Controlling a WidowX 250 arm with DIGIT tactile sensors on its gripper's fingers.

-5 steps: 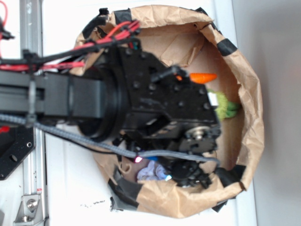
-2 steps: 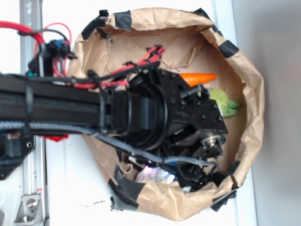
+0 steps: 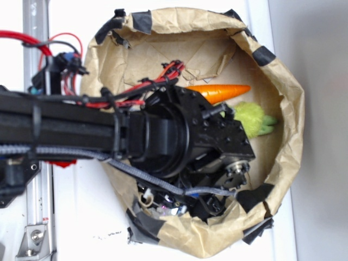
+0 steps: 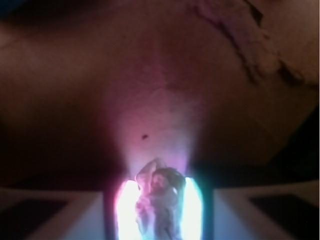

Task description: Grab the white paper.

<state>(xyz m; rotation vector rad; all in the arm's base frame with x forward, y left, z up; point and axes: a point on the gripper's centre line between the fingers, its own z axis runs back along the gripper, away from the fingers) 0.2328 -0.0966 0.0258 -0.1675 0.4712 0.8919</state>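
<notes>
In the wrist view the white paper (image 4: 162, 200), a small wrinkled off-white wad, sits squeezed between my two glowing fingers (image 4: 127, 210), with its top poking out past the tips. My gripper (image 4: 160, 187) is shut on it, close above the brown paper floor (image 4: 160, 75). In the exterior view the gripper (image 3: 190, 204) is low at the near-left inner edge of the brown paper bowl (image 3: 288, 109). The arm hides the wad there.
An orange carrot (image 3: 223, 91) and a green plush toy (image 3: 253, 119) lie in the bowl beside the wrist. Black tape (image 3: 147, 223) patches the bowl's rim right by the gripper. A metal rail (image 3: 35, 228) runs along the left.
The arm has swung further into the bowl and down onto its lower-left edge. The wad, visible under the arm earlier, is now covered by the gripper.
</notes>
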